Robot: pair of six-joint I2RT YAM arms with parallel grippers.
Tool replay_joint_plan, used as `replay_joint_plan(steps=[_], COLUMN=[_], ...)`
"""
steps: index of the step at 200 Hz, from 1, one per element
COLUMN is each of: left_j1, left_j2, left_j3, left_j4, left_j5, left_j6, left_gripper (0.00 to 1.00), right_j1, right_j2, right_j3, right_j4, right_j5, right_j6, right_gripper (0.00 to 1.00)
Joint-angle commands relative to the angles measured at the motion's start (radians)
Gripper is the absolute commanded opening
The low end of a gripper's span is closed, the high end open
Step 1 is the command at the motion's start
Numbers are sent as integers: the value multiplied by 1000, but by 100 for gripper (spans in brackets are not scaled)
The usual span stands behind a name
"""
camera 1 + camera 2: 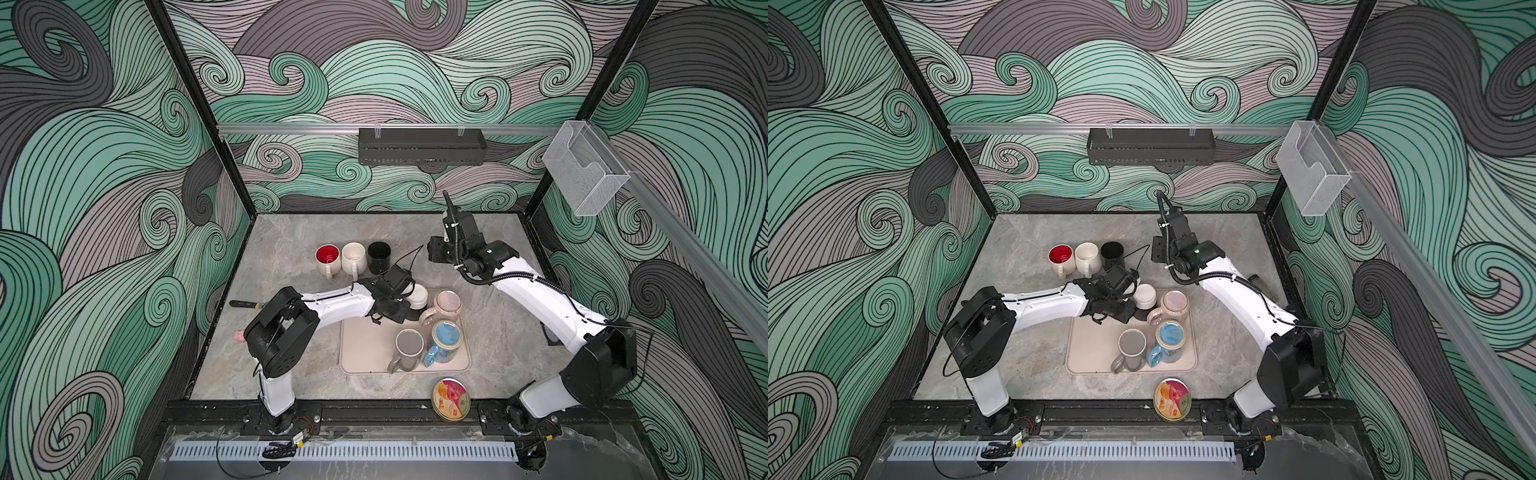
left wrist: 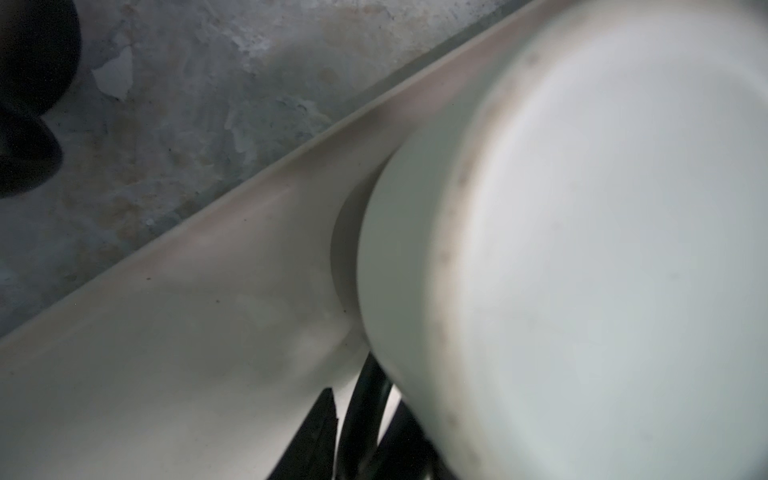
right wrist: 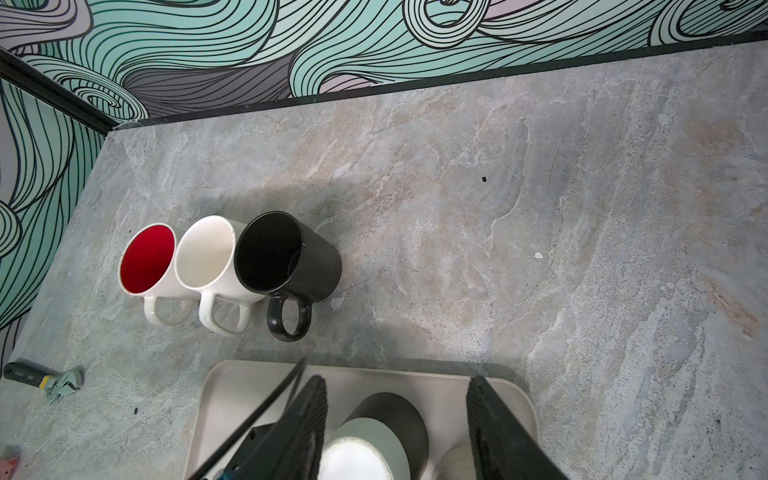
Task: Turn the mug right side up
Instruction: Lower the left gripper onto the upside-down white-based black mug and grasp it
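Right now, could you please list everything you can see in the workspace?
upright mugs: 3, red-lined mug, cream mug, black mug, back row
tray: 1, beige, centre
mugs on tray: 4, pale mug, pink mug, grey mug, blue mug
tin: 1, orange-pink lid, front
wrench: 1, black handle, far left
small object: 1, pink, left edge
basket: 1, black, back wall
holder: 1, clear, right wall
left gripper: 1, black, at pale mug, grip unclear
right gripper: 1, black, open, raised behind tray

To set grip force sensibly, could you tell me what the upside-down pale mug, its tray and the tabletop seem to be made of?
Pale mug: probably glazed ceramic, smooth with soft sheen.
Tray: matte beige, rounded raised rim, plastic or silicone.
Tabletop: grey veined stone, or a stone-look laminate; cannot tell.
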Motion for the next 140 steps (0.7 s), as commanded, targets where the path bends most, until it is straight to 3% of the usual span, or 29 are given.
replay_joint_plan(steps=[1, 13, 89, 110, 140], left_j1=[18, 21, 29, 29, 29], left_j2=[-35, -44, -62, -69, -85], left_j3=[-8, -15, -24, -30, -45], left_j4=[23, 31, 14, 11, 16], left_j5=[-25, -26, -13, -27, -36], left_j6=[-7, -9, 14, 19, 27], left_gripper=[29, 22, 15, 0, 0], right_j1=[-3, -3, -1, 1, 2], right_j2=[-12, -9, 5, 5, 8], right_j3=[-2, -2, 3, 1, -2], right_j4=[17, 17, 22, 27, 28], right_j5=[-6, -7, -18, -21, -26], right_j6=[10, 11, 18, 19, 22], right_gripper=[55, 55, 55, 55, 55])
